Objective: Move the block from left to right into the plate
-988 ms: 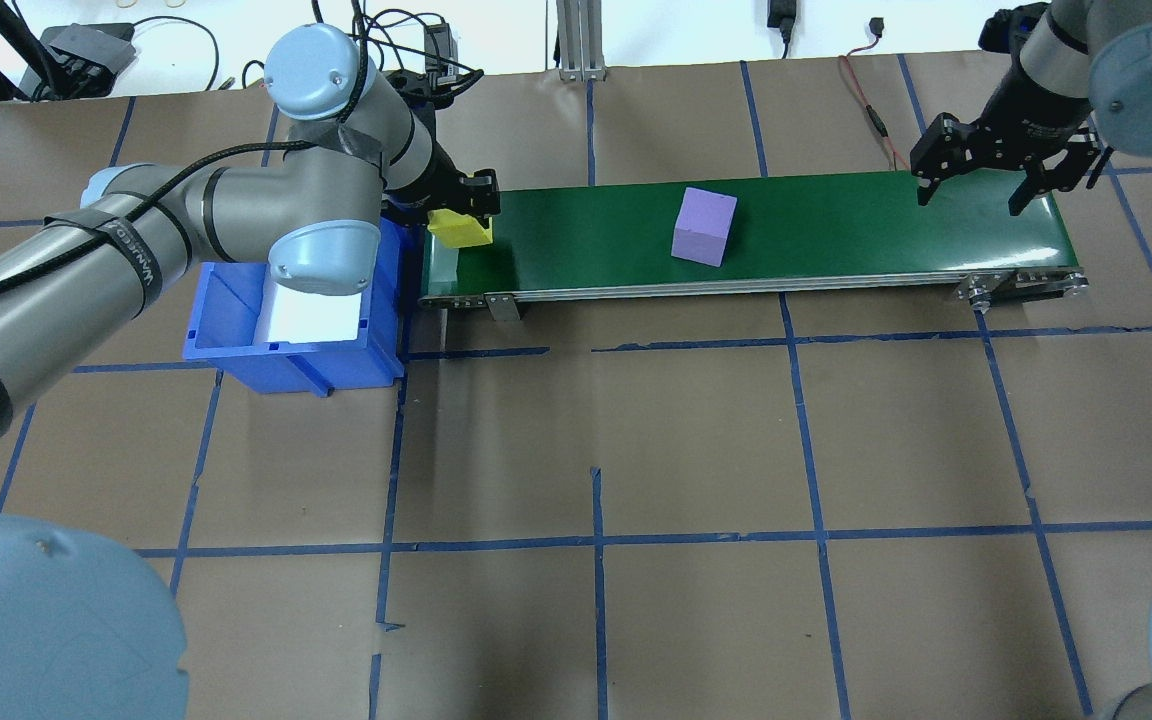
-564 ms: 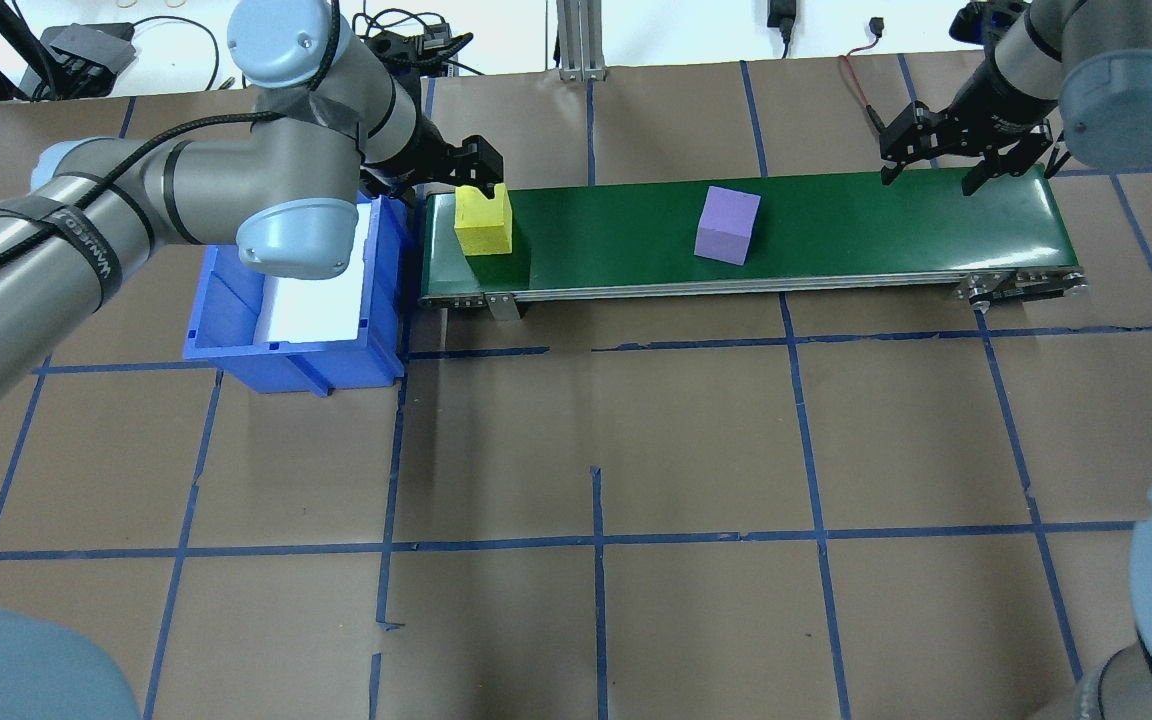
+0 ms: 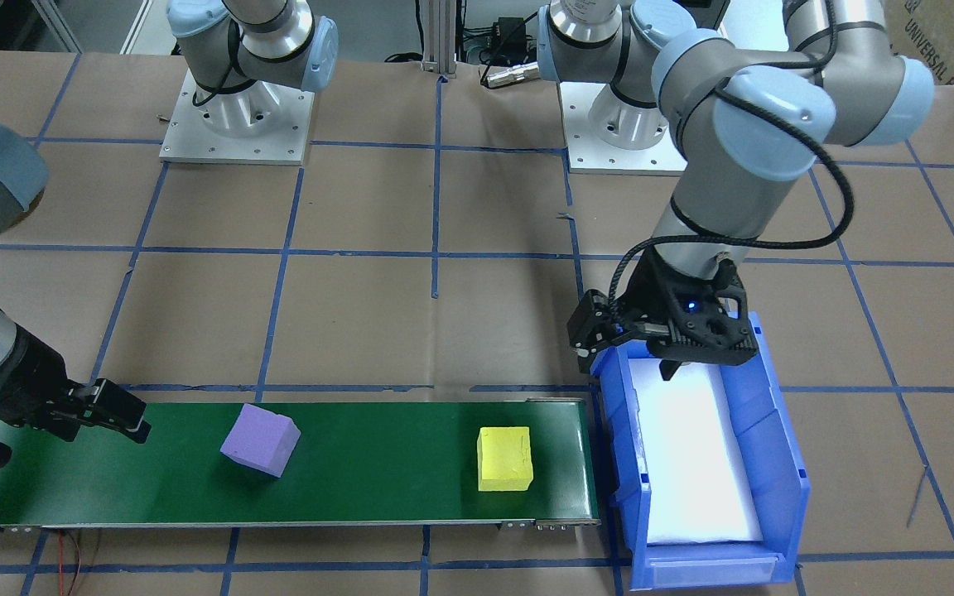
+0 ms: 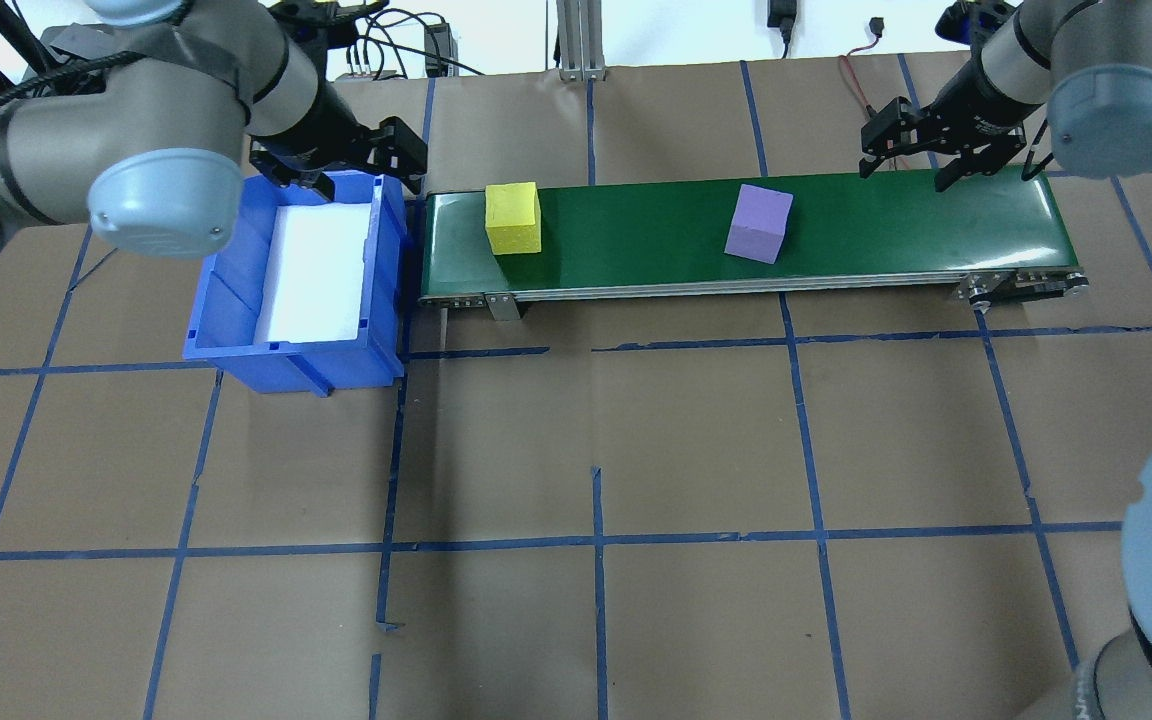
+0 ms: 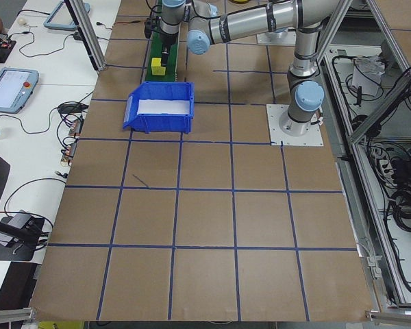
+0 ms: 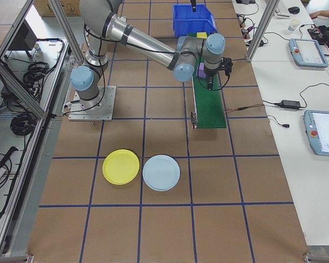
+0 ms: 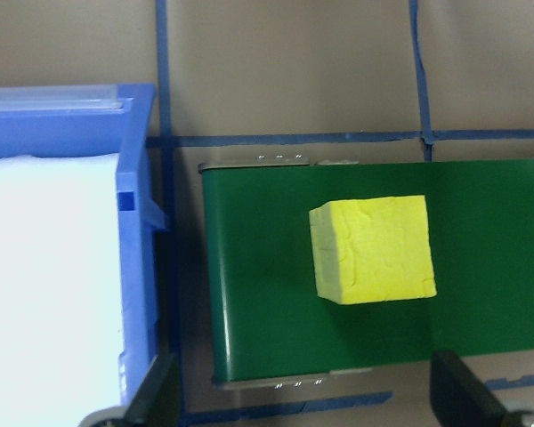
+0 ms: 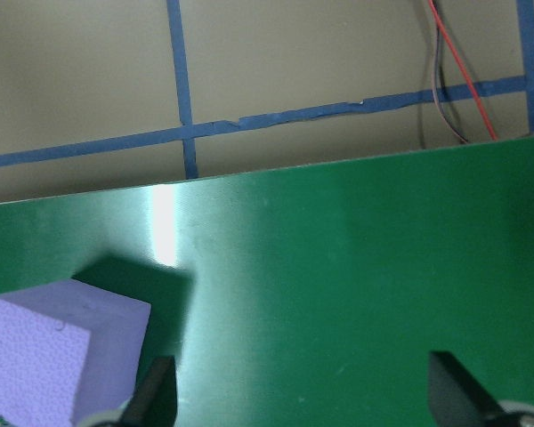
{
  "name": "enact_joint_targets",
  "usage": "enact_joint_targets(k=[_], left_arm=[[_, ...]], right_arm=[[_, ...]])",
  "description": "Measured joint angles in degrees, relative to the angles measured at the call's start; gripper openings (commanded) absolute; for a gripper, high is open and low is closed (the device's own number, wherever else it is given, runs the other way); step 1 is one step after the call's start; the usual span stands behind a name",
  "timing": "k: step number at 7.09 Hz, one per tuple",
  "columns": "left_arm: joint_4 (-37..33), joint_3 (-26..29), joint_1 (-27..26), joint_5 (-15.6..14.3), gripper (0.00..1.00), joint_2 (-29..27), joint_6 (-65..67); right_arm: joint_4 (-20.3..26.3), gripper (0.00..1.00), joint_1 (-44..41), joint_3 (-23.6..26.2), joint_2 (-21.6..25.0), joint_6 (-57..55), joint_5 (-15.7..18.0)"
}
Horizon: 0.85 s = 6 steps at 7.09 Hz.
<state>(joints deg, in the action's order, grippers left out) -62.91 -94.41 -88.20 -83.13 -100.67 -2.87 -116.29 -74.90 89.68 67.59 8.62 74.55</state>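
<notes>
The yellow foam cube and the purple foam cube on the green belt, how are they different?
The yellow foam cube sits near the belt end by the blue plastic bin; the purple foam cube sits nearer the right claw. The yellow cube lies square to the green conveyor belt; the purple one is turned askew. Both look similar in size, and no claw holds either.

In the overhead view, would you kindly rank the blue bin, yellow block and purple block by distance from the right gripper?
From the right gripper:
1. Purple block, on the belt's right half.
2. Yellow block, near the belt's left end.
3. Blue bin, left of the belt.
</notes>
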Motion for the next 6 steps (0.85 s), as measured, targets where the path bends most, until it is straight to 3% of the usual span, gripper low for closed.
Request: enact_joint_targets(k=[2, 4, 6], left_arm=[[-8.93, -0.13, 2.84, -0.16, 1.00, 5.94, -2.88], [-18.18, -0.14, 3.43, -0.32, 1.00, 13.41, -3.41], [-21.60, -0.38, 3.39, -0.34, 1.00, 16.23, -3.53]], right_arm=[[-0.01, 1.00, -0.06, 0.34, -0.06, -0.78, -2.76], [-0.01, 1.00, -0.07, 1.23, -0.02, -2.09, -3.41], [-0.09, 1.00, -0.08, 1.14, -0.43, -3.30, -3.43]])
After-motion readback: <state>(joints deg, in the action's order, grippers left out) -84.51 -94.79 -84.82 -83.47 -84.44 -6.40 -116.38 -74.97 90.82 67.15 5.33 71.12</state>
